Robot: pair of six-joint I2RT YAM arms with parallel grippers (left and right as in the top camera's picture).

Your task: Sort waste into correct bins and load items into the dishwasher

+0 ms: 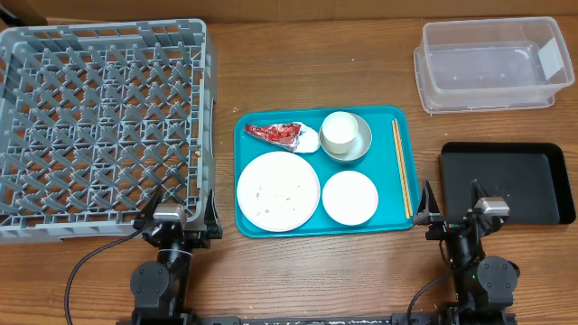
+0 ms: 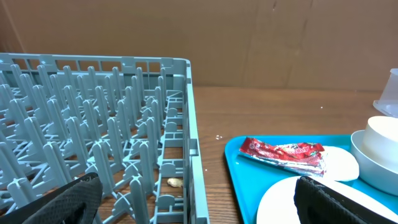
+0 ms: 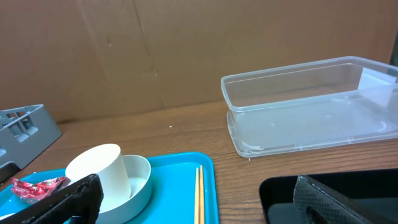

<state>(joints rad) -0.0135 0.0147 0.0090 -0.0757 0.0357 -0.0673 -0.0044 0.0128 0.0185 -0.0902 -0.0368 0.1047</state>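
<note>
Jaws of the left arm point(image 1: 170, 226): spread wide, empty, at the near edge of the table point(image 1: 316, 63), just in front of the grey rack point(image 1: 204, 108). Jaws of the right arm point(image 1: 479, 226): likewise spread and empty, beside the black tray point(image 1: 506, 185).

Location: all items are found on the teal tray point(image 1: 246, 126), between rack and bins.
- The red foil wrapper point(image 1: 275, 134) lies partly on a white spoon point(image 1: 310, 141) at the far left corner.
- The white cup point(image 1: 340, 132) stands upright inside the metal bowl point(image 1: 363, 146).
- The large plate point(image 1: 278, 190), near left, carries a few grains point(image 1: 275, 194).
- The small bowl point(image 1: 350, 197) sits near right, and the chopsticks point(image 1: 401, 167) lie along the right edge.
- The clear tub point(image 1: 424, 63) is far right, well apart.

Handling (judged):
- The wrapper is taken to be light, soft and crushable, best pinched at the crumpled middle.
- The cup is probably light and smooth, so its wall should be gripped over the rim, one finger inside.
- The plate is flat and likely slippery and breakable. Only its rim is offered, so an edge grip is expected to be needed.
- The grains are too small to be pinched, and tipping them off the plate is judged easier
</note>
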